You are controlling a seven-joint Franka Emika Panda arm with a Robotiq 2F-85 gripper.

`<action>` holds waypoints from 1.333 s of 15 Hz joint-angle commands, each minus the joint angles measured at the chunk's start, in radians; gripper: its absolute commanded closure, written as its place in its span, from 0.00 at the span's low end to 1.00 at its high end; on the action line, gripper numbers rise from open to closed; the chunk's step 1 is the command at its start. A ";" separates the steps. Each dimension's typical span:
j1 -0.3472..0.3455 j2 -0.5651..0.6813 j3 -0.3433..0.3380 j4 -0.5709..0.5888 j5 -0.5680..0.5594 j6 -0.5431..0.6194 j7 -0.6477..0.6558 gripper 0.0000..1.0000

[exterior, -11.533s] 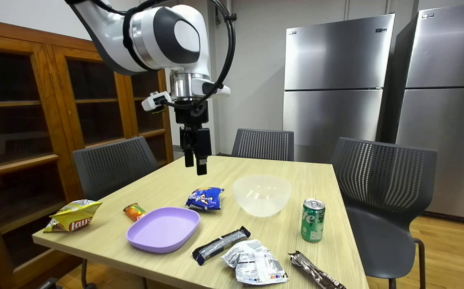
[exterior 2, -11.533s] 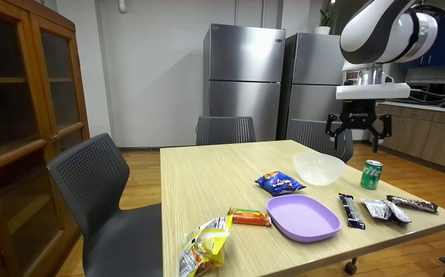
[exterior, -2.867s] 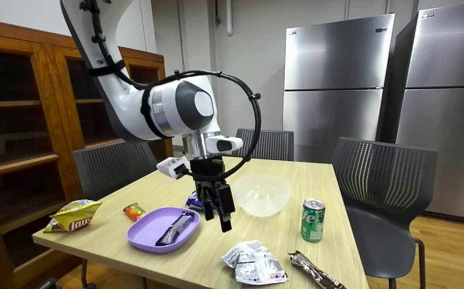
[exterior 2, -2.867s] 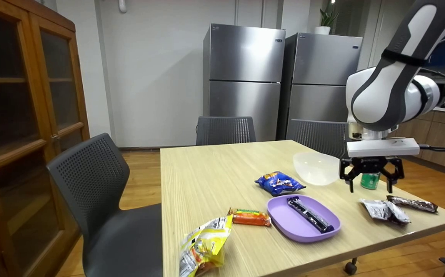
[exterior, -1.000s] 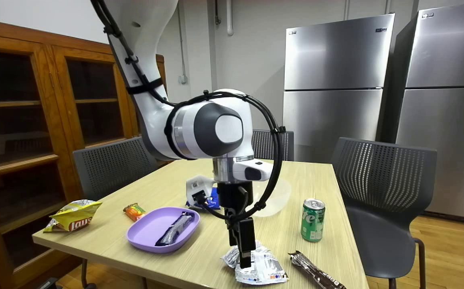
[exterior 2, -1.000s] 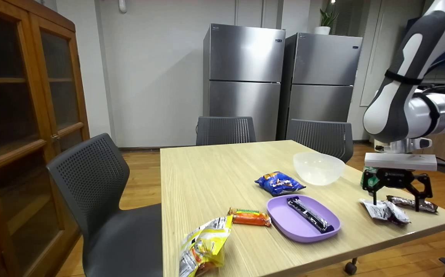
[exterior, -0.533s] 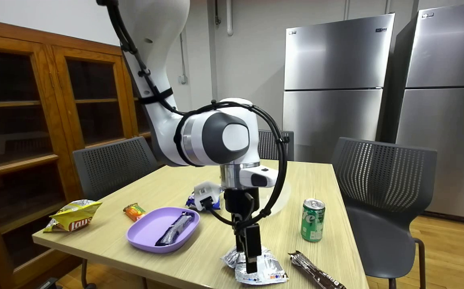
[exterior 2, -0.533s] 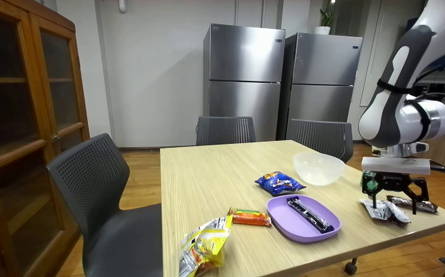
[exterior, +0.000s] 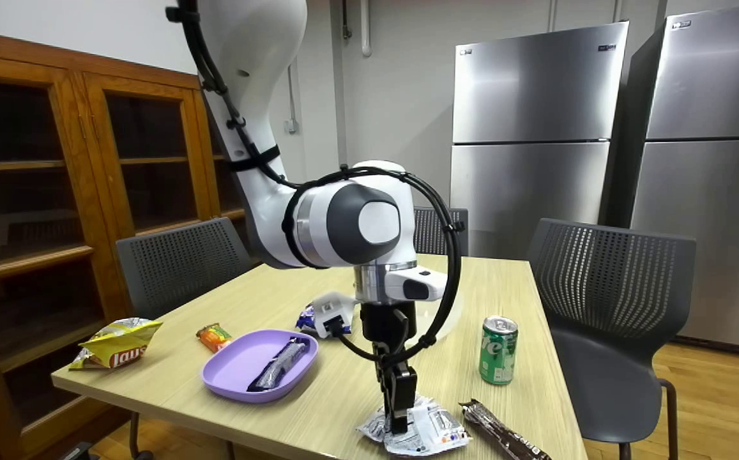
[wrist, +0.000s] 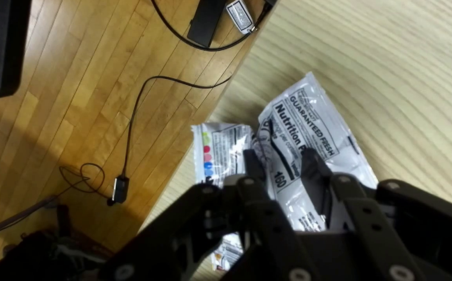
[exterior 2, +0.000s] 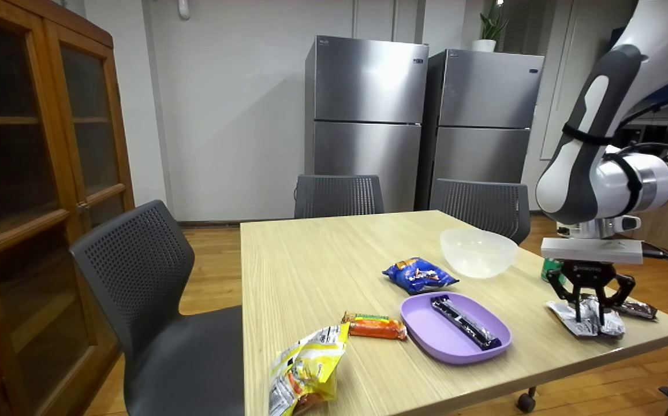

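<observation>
Pale tabletop (exterior 2: 322, 266), 1 arm (exterior 2: 599, 190) bent downward, claw (exterior 2: 589, 319) astride silver packet (wrist: 315, 125), grip unclear

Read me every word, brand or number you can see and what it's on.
"GUARANTEED FRESH": silver packet
"Nutrition", next word cut off: same packet
"160": same packet
"ROBOTIQ": pincer
"Lays": yellow bag
"te", partial: green can
Too small or blurred: most remaining packet print, and lettering on the refrigerator badges, blue bag, orange wrapper, white tag.

both exterior views share the table (exterior 2: 310, 266); wrist view looks closely down
</observation>
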 commanded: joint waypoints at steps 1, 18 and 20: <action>0.007 0.016 -0.006 0.019 0.026 -0.005 -0.024 0.97; 0.002 -0.215 -0.036 -0.041 -0.002 -0.054 -0.104 1.00; -0.002 -0.240 -0.031 -0.034 -0.001 -0.061 -0.106 1.00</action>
